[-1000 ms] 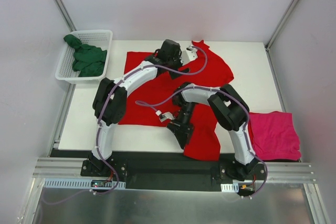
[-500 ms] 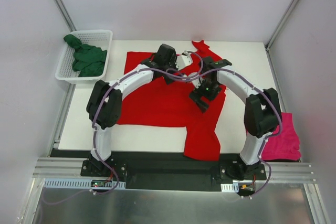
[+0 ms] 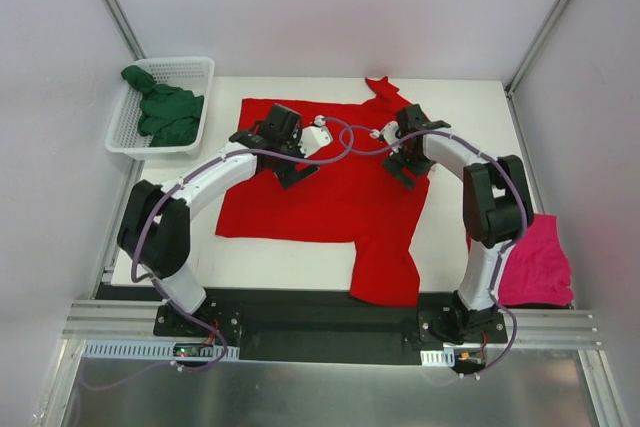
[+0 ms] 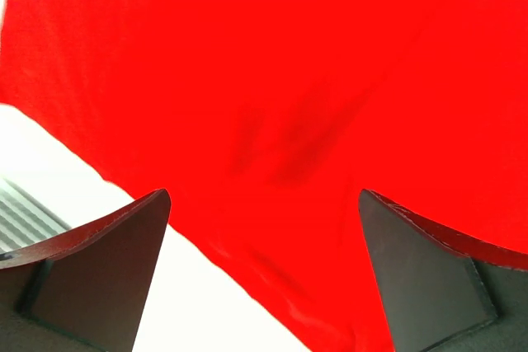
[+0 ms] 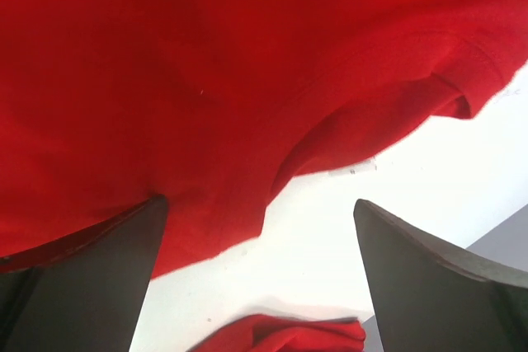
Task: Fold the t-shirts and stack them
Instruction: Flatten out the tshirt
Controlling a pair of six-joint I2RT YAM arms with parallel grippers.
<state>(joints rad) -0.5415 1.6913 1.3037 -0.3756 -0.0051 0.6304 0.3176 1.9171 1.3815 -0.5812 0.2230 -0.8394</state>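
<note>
The left pincer [image 4: 264,193], jaws wide apart and empty, hovers over the bright red cloth t-shirt [image 3: 330,202] spread flat beneath it. The right pincer [image 5: 260,199], equally wide and empty, hangs above that shirt's edge. The magenta-pink cloth tee [image 3: 540,267] lies well off to its right, nearer the bases.

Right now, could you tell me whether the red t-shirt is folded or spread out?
Spread out: the red t-shirt lies flat across the table, one end reaching past the near edge.
</note>
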